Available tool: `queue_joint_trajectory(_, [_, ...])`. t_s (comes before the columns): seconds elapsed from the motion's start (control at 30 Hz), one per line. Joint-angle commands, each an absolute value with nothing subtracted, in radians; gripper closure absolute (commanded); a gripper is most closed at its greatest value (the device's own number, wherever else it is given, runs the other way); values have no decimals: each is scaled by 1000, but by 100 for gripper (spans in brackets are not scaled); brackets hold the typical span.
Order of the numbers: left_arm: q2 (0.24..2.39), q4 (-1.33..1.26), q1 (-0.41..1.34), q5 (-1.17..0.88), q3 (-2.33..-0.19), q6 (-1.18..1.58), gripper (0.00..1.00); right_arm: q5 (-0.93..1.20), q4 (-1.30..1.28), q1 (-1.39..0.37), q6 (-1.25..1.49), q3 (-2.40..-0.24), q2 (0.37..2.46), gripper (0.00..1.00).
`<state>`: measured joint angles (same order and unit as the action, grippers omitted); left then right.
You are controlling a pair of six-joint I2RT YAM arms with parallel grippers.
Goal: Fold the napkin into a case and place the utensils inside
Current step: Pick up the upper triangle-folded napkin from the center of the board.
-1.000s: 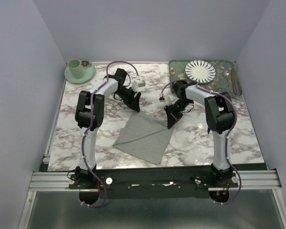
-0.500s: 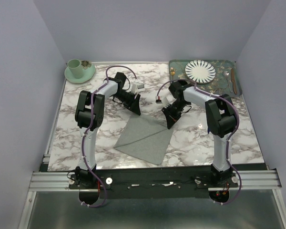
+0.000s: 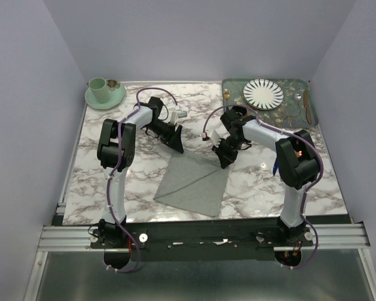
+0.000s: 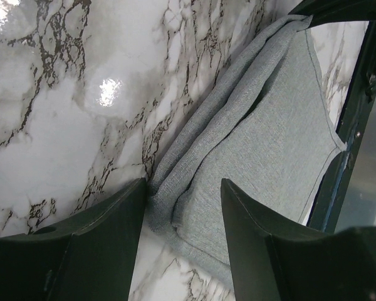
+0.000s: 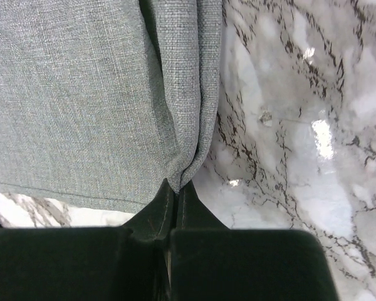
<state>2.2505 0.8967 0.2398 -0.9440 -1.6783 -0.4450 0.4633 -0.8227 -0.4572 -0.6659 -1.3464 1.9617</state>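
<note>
The grey napkin [image 3: 194, 185] lies partly folded on the marble table near the front middle. My right gripper [image 3: 224, 160] is at its far right corner, shut on a doubled edge of the napkin [image 5: 81, 94]; the cloth is pinched at the right gripper's [image 5: 175, 183] tips. My left gripper [image 3: 175, 142] is at the far left corner, open, its fingers [image 4: 113, 219] straddling a bunched fold of the napkin [image 4: 269, 125] without closing on it. The utensils [image 3: 308, 105] lie on the green tray at the back right. No case shape shows.
The green patterned tray [image 3: 288, 116] holds a striped plate [image 3: 263, 93] and a small gold fork [image 3: 227, 95]. A green cup on a saucer [image 3: 103, 93] stands at the back left. The black frame rail [image 3: 200, 233] runs along the near edge.
The right gripper has kept its napkin corner almost still, and the cloth's left corner has shifted right, making the napkin narrower. The left gripper has edged toward the front slightly.
</note>
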Motion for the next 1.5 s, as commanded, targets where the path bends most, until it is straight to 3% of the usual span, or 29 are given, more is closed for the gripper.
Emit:
queue_joint_trajectory(0.0, [2269, 940, 244, -888, -1637, -535, 36, 400, -750, -488, -745, -1325, 1917, 99])
queue_joint_trajectory(0.43, [2220, 946, 284, -813, -1612, -633, 38, 351, -646, -549, -911, -1207, 1784, 99])
queue_joint_trajectory(0.7, [2134, 937, 296, -767, -1572, -759, 30, 282, -545, -607, -997, -1106, 1704, 99])
queue_joint_trajectory(1.03, [1987, 876, 319, -709, -1450, -1015, 30, 226, -445, -655, -1066, -1002, 1626, 99])
queue_joint_trajectory(1.2, [1927, 848, 333, -701, -1396, -1152, 22, 213, -399, -672, -1101, -965, 1586, 99])
queue_joint_trajectory(1.47, [1957, 908, 390, -657, -1422, -1206, 24, 198, -357, -693, -1127, -928, 1545, 99])
